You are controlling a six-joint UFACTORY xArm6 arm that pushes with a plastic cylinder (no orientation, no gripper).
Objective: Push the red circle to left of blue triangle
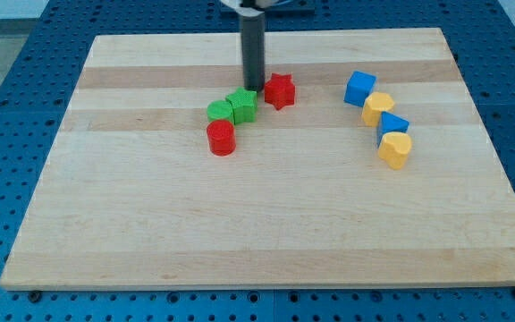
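The red circle (221,138) is a short red cylinder left of the board's middle. The blue triangle (392,125) lies at the view's right, between two yellow blocks. My tip (254,87) rests on the board above the green blocks, just left of the red star (280,90) and up and to the right of the red circle, not touching it. The rod rises dark and straight to the view's top.
A green circle (219,111) and a green star (242,105) sit together just above the red circle. A blue cube (359,88), a yellow hexagon (377,108) and a yellow heart (395,149) line up with the blue triangle. The wooden board (257,233) lies on a blue pegboard.
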